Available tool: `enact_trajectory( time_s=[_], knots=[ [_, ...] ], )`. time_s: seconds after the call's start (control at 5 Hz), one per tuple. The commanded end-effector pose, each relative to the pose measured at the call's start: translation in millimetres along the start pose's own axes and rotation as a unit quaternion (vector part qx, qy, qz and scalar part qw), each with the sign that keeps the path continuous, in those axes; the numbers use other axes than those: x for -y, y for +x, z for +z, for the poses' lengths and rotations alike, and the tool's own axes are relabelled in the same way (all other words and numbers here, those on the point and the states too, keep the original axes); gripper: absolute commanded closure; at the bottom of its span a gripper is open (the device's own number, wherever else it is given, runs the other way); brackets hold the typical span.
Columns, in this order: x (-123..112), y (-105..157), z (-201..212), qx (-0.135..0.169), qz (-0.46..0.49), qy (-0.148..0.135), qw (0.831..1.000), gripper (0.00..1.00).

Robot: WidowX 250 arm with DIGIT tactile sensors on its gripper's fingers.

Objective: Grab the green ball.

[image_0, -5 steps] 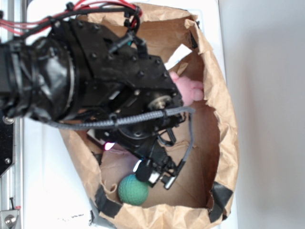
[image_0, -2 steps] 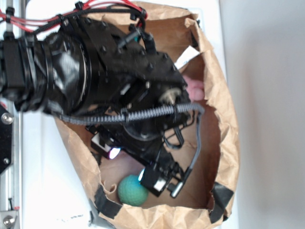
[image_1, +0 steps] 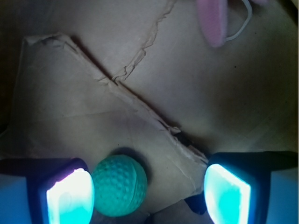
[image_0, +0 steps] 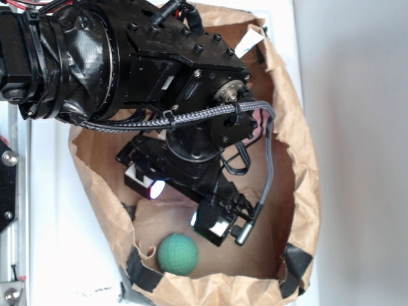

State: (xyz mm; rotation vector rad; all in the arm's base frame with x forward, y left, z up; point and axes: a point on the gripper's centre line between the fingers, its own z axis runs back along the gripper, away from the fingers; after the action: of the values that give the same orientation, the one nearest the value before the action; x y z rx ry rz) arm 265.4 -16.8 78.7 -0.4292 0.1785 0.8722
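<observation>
Green dimpled ball; brown bag; seemingly pink plush.

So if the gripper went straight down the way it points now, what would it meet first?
Probably the small round green ball, just inside one lit fingertip of the open gripper; otherwise the brown paper bag's floor. Depth is unclear.
</observation>
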Motion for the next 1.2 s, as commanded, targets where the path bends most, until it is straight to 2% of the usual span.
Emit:
enact_trajectory(
  time_s=[0.0, 0.2, 0.6, 1.0],
  knots=[
    [9, 9, 23, 0.017, -0.024, -0.026, 0.999, 0.00],
    [14, 8, 18, 0.017, -0.027, -0.010, 0.999, 0.00],
    [26, 2, 1, 0.020, -0.044, 0.045, 0.998, 0.00],
    [26, 2, 1, 0.020, -0.044, 0.045, 0.998, 0.00]
  ],
)
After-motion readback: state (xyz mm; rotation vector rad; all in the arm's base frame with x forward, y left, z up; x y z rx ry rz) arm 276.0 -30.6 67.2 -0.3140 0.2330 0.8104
